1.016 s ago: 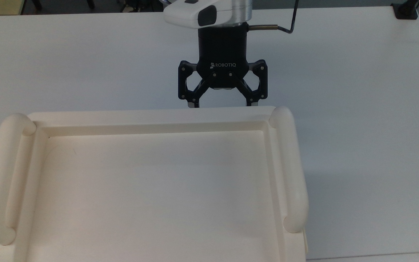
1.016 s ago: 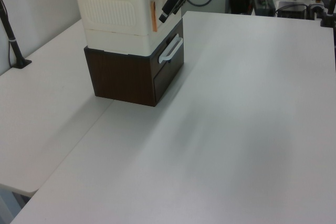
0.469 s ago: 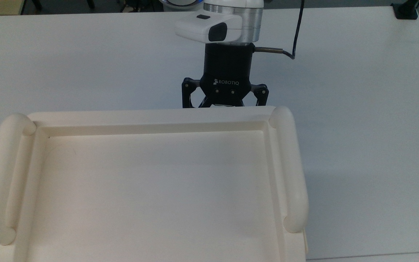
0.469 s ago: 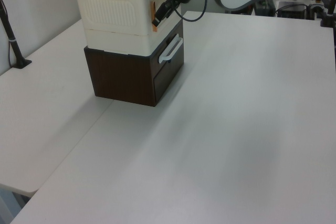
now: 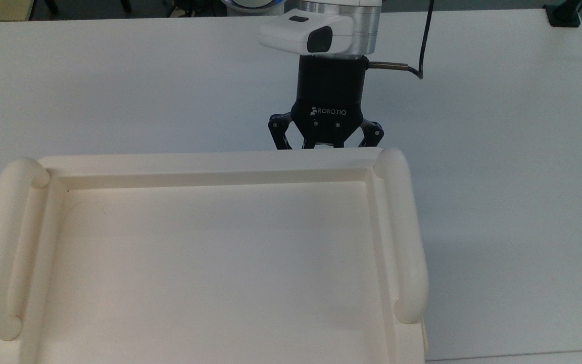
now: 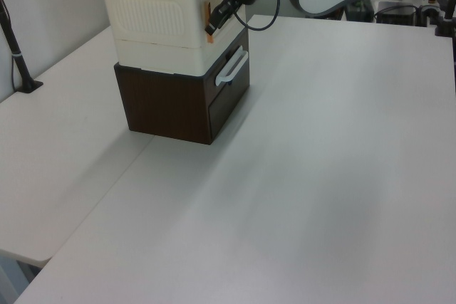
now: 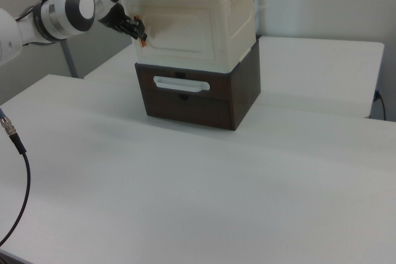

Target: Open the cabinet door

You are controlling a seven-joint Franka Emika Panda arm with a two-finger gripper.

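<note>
Top view: the end effector points down the picture at the front rim of the cabinet, toward the top view's right; fingertips hidden below the rim.
Left view: the end effector reaches the orange tab at the cabinet door's edge; arm slants in from the left view's upper right.
Right view: the end effector meets the cabinet door at the door's left edge; door shut. Finger spread: cannot tell.
Worktop: carries the dark drawer unit under the cabinet.

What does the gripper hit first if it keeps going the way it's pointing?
Most likely the cabinet door, near its orange-tabbed edge: the gripper points at the cabinet front and looks nearly on it. Whether it already touches is unclear.
</note>
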